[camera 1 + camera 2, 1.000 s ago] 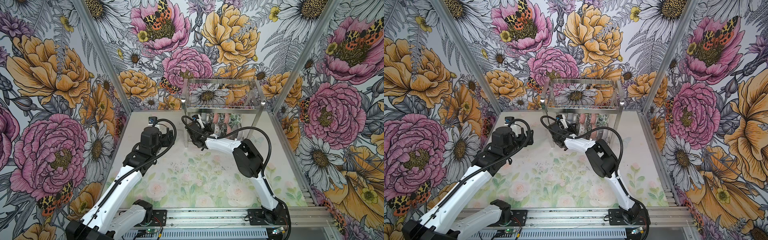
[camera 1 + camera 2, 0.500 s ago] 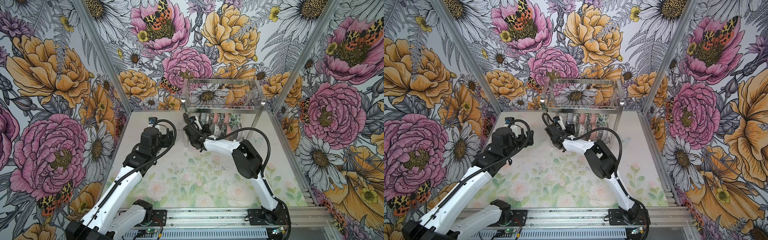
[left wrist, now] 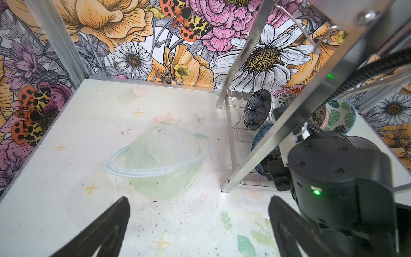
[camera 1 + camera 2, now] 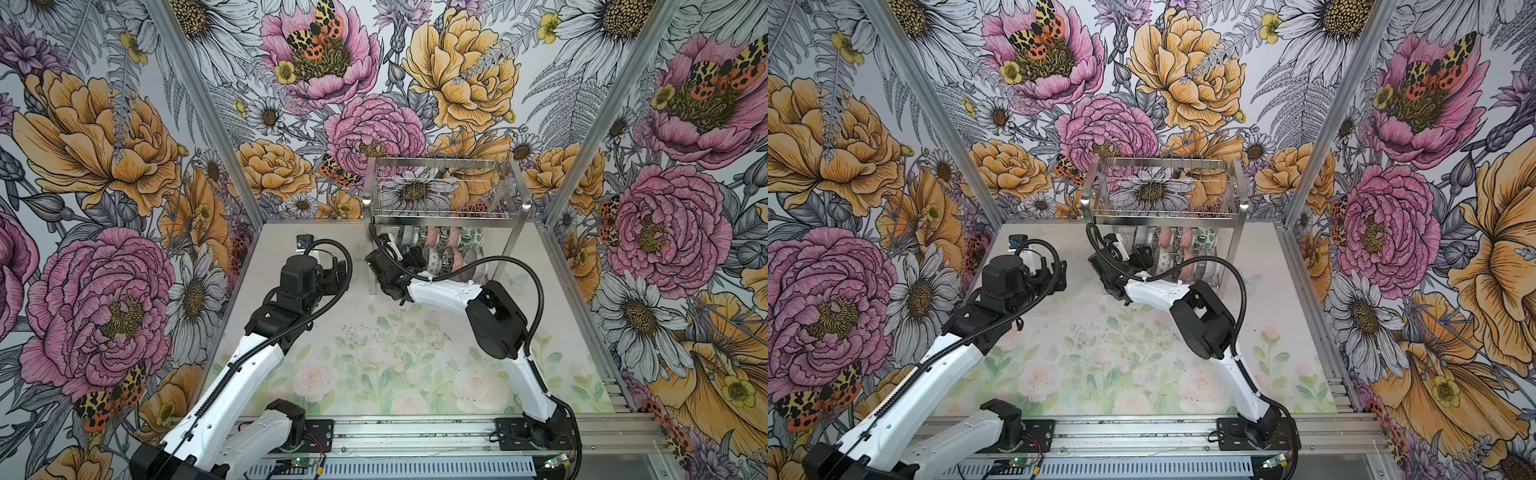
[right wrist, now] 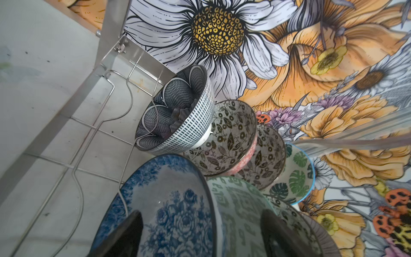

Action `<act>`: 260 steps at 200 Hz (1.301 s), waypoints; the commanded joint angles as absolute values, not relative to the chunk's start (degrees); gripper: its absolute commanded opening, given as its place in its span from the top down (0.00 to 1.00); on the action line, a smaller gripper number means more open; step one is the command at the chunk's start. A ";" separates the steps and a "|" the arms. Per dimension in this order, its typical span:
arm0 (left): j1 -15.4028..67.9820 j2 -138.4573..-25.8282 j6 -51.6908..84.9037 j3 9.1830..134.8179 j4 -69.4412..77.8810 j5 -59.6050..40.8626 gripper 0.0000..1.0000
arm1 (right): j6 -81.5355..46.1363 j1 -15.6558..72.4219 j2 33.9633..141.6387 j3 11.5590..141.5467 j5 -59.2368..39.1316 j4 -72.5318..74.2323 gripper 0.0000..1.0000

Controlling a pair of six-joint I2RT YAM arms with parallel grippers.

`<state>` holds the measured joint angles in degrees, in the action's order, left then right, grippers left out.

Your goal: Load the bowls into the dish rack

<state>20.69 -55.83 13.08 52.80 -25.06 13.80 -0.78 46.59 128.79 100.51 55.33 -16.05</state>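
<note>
The dish rack (image 4: 515, 232) (image 4: 1237, 232) stands at the back of the table. Several patterned bowls (image 4: 440, 241) (image 4: 1179, 241) stand on edge in two rows on its lower shelf. My right gripper (image 5: 200, 233) (image 4: 409, 257) is open at the rack's left end, its fingers wide apart on either side of the blue floral bowl (image 5: 169, 200), which rests on the shelf wires. Behind it are a netted black-and-white bowl (image 5: 178, 111), a black-floral bowl (image 5: 226, 138) and a green-leaf bowl (image 5: 298, 175). My left gripper (image 3: 198, 222) (image 4: 328, 270) hangs open and empty over bare table left of the rack.
A faint pale-green ringed planet (image 3: 160, 155) is printed on the table mat left of the rack's leg (image 3: 289, 124). My right wrist (image 3: 338, 178) is close beside the left gripper. Flowered walls enclose three sides. The rack's upper tier (image 4: 444, 183) holds nothing.
My right gripper has opened and let go of the blue floral bowl, which now stands in the lower shelf. The left arm has not moved.
</note>
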 commanded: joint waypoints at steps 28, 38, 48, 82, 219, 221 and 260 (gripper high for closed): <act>20.13 -55.45 13.35 52.03 -23.55 13.15 0.01 | -0.71 46.50 117.90 93.33 47.54 -11.10 0.00; 20.04 -55.54 13.27 52.17 -23.59 13.39 0.01 | -0.35 46.34 115.88 91.08 45.93 -9.24 0.00; 20.04 -55.50 13.32 52.20 -23.55 13.53 0.01 | -0.01 46.07 114.15 89.04 44.85 -7.66 0.00; 19.72 -54.55 13.78 51.18 -23.10 14.56 0.01 | 0.48 45.71 107.94 81.75 42.84 -4.03 0.00; 19.15 -42.23 11.86 37.16 -11.44 21.12 0.01 | -4.20 36.27 62.90 40.44 27.43 6.35 0.00; 19.11 -42.07 11.67 36.71 -10.93 21.28 0.01 | -4.24 36.07 62.33 40.04 27.56 6.14 0.00; 19.07 -39.70 8.96 28.11 -1.30 27.99 0.01 | -6.18 26.13 46.88 29.76 27.03 3.87 0.00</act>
